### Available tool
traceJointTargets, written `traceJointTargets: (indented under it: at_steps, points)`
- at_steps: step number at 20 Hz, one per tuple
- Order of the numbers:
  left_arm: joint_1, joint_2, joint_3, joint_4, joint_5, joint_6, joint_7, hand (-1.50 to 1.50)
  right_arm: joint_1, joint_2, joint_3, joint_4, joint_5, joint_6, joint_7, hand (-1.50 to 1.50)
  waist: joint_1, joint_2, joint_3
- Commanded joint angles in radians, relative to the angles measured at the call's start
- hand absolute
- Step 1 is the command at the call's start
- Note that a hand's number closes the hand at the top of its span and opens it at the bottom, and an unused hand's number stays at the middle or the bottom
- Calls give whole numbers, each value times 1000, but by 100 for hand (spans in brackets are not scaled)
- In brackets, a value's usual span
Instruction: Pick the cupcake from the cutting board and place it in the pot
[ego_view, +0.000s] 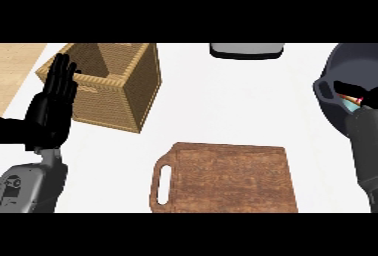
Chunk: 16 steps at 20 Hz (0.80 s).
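The brown wooden cutting board (229, 177) lies at the lower middle with nothing on it. At the right edge stands the dark grey pot (334, 62). My right hand (368, 95) is over the pot's opening, its fingers curled round the cupcake (356, 103). Only a small red and pale bit of the cupcake shows under the fingers. My left hand (52, 107) rests open at the left, fingers up, beside the basket.
A tall wicker basket (122, 87) stands at the upper left, next to my left hand. A grey and white object (247, 50) sits at the back edge. A wooden surface (16, 65) borders the white counter at the far left.
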<state>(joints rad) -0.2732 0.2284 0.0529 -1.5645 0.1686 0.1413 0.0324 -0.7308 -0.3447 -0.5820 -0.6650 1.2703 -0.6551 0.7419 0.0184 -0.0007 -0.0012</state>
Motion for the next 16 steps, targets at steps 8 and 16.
traceJointTargets:
  at_steps: [8,16]
  points:
    - [7,21,29,-5,8,-12,39,0,2,50,-65,-162,-194,-291,-128,-150,-26,-4,2]
    - [30,-1,16,-45,-8,5,54,0,220,128,-53,-474,-359,-364,-265,-150,-35,-7,1]
